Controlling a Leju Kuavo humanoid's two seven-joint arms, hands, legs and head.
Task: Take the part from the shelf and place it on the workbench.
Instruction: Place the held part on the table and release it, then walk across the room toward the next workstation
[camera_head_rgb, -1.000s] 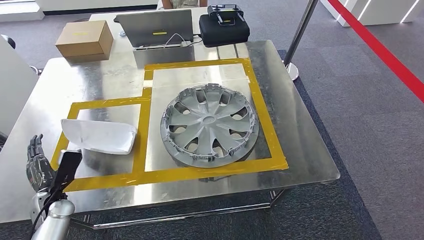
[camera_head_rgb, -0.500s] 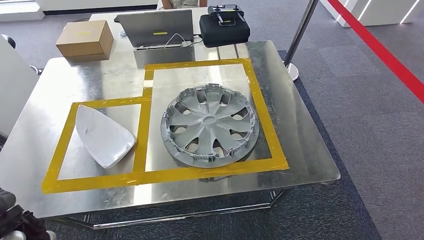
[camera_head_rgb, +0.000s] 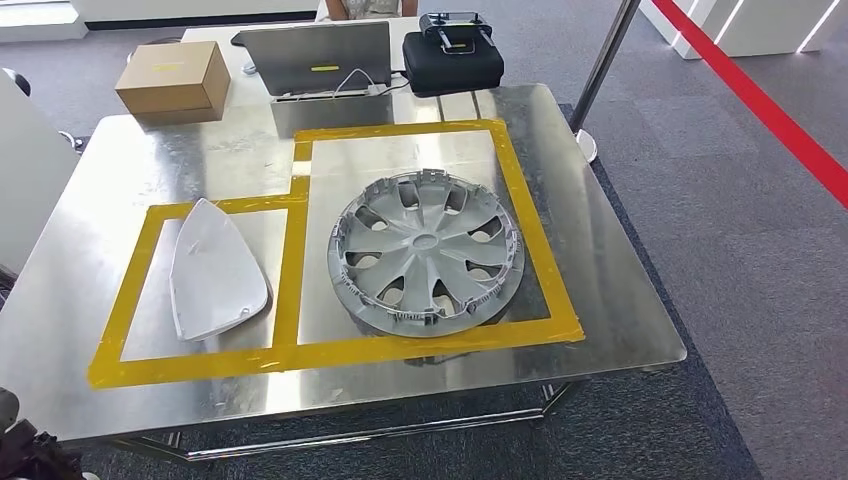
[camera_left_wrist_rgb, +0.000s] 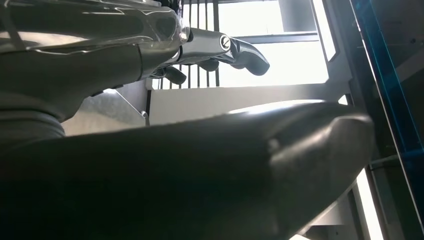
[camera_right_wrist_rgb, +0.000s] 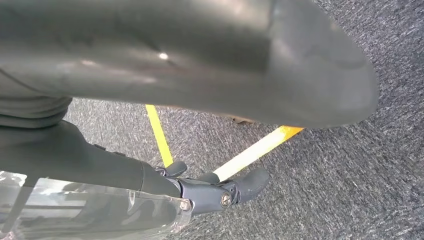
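Change: the white part (camera_head_rgb: 213, 272) has turned since half a second ago, from lying tilted with its tip toward the far left to lying lengthwise with its narrow tip pointing away from the robot; a second ago the left hand was beside it at the bench's near left edge, and that hand has since drawn back to the head view's bottom left corner.
Bench: a metal-topped bench (camera_head_rgb: 620, 300) marked with yellow tape (camera_head_rgb: 330, 352) into a small left box and a larger right box.
Part: lies flat inside the left taped box, touching neither hand.
Wheel cover: a grey wheel cover (camera_head_rgb: 426, 252) lies in the right taped box, its near edge close to the tape.
Far side: a cardboard box (camera_head_rgb: 172, 78), an open laptop (camera_head_rgb: 315, 56) and a black case (camera_head_rgb: 452, 58) stand along the far edge.
Room: grey carpet, a metal post (camera_head_rgb: 602, 70) just past the bench's far right corner, and a red barrier belt above the floor at the right.
Left hand: the left hand (camera_left_wrist_rgb: 210, 47) holds nothing, its fingers loosely apart, seen against a bright barred background.
Right hand: the right hand (camera_right_wrist_rgb: 220, 187) holds nothing, its fingers loosely apart above carpet crossed by yellow lines (camera_right_wrist_rgb: 250, 152).
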